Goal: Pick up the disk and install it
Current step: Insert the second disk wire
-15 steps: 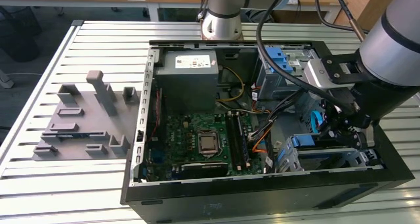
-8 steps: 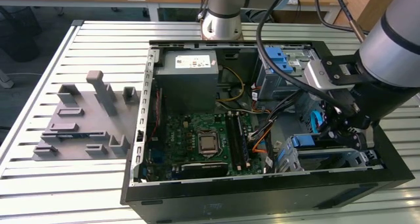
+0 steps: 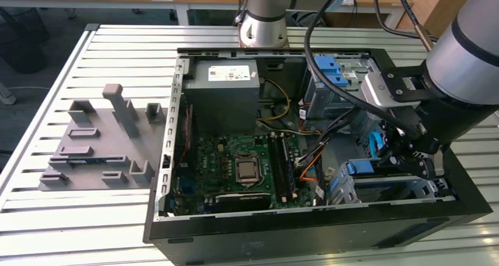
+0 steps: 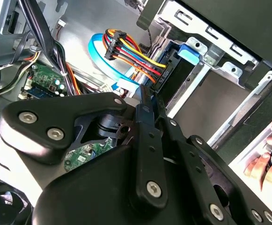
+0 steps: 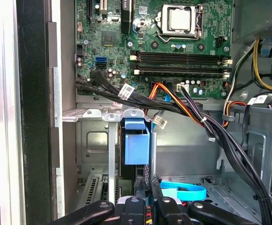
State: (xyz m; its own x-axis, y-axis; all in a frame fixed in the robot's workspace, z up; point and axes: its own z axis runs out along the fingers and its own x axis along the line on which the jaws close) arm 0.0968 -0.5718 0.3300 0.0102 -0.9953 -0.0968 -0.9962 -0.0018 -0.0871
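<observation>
**Cables crowding the drive cage**

Working across the exterior view from its left, I saw the grey plastic fixture (image 3: 97,143) lying on the slatted table (image 3: 47,219), well apart from the job and no threat. The open computer case (image 3: 312,234) came next, with the green circuit board (image 3: 242,166) on its floor.

Trouble, as I judged it, sat further toward the exterior view's right. A bundle of coloured wires (image 4: 131,56) ended in a black plug (image 4: 160,78), and a blue ribbon cable (image 4: 98,56) looped just beside it. Both lay close ahead of the gripper (image 4: 144,96). Any push or twist there could have snagged a wire, pinched it against the metal drive cage (image 4: 220,65), or tugged the plug askew.

The disk (image 3: 360,168) seemed to me to sit on edge in that cage, in the corner of the case. In the first wrist view its blue plastic end (image 5: 136,140) showed between the cage walls. A skewed shove could have jammed its rails.

The gripper hung low inside the case, next to the cage. It was closed, but I could not tell whether it held anything or touched the plug.

A person's hand (image 4: 267,164) rested just outside the case wall, near enough that a sudden arm swing worried me.
</observation>
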